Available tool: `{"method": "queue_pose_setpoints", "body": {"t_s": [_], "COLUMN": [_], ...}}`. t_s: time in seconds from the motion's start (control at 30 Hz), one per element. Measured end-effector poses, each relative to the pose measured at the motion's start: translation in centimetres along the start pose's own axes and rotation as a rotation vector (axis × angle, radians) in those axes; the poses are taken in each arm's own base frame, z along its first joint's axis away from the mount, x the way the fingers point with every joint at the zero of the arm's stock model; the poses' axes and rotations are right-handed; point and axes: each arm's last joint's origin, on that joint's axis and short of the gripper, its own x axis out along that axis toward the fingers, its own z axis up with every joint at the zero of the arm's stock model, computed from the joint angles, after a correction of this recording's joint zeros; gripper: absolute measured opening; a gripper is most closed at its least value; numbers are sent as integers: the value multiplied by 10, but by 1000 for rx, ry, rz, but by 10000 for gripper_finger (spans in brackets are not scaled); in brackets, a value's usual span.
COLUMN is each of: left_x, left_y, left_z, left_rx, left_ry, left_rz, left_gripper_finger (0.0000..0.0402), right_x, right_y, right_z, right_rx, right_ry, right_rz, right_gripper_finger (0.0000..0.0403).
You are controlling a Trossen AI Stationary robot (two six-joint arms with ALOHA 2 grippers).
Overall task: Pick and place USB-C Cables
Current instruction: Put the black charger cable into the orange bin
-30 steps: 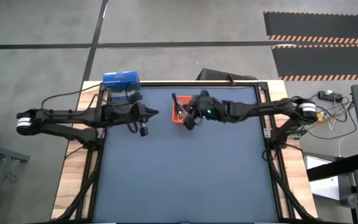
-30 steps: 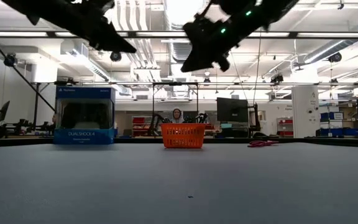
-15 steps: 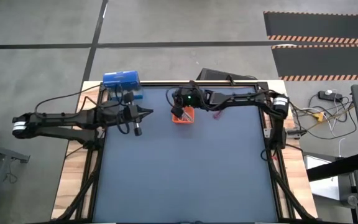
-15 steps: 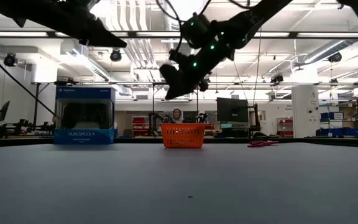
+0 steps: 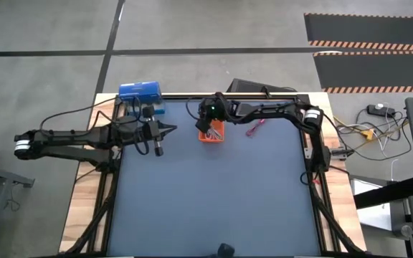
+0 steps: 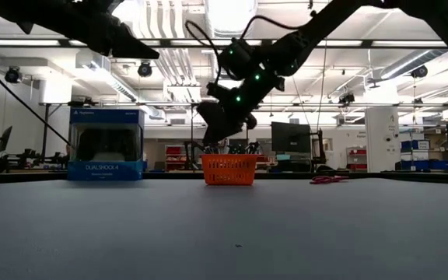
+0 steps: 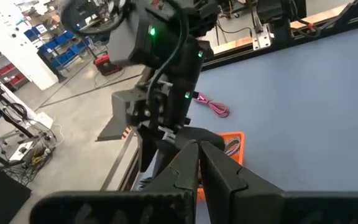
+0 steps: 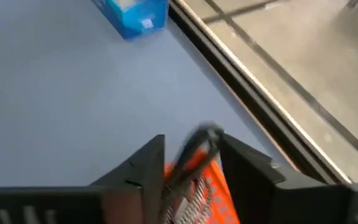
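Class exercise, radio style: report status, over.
Right gripper above orange basket, open, not yet holding black cable. Left gripper shut, idle by blue box. Pink cable on table.

black cable (image 8: 194, 152): thin, dark, looped; between open right gripper (image 8: 190, 163) fingers, not pinched, at orange basket (image 6: 229, 169)
black cable pose: roughly upright, lower end at basket rim; blurred
pink cable (image 5: 254, 128): magenta, thin, loosely bundled; flat on mat just beside basket, on the side away from the blue box (image 5: 140, 92); apart from basket, untouched
pink cable, other views: (image 7: 211, 106), (image 6: 327, 180)
basket contents: dark cable ends above rim, colours can't tell
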Motion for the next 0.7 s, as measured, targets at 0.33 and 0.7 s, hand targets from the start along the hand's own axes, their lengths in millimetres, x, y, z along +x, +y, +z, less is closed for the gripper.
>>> {"method": "queue_pose_setpoints", "body": {"t_s": [0.33, 0.7], "left_x": [3, 8], "left_y": [-2, -4], "left_z": [-3, -5], "left_rx": [1, 12], "left_ry": [17, 32], "left_rz": [-6, -12], "left_gripper_finger": [2, 2], "right_x": [15, 25], "right_y": [-13, -11], "right_z": [-10, -18], "right_rx": [29, 58], "right_ry": [40, 45], "right_rz": [-27, -16], "right_gripper_finger": [203, 176]}}
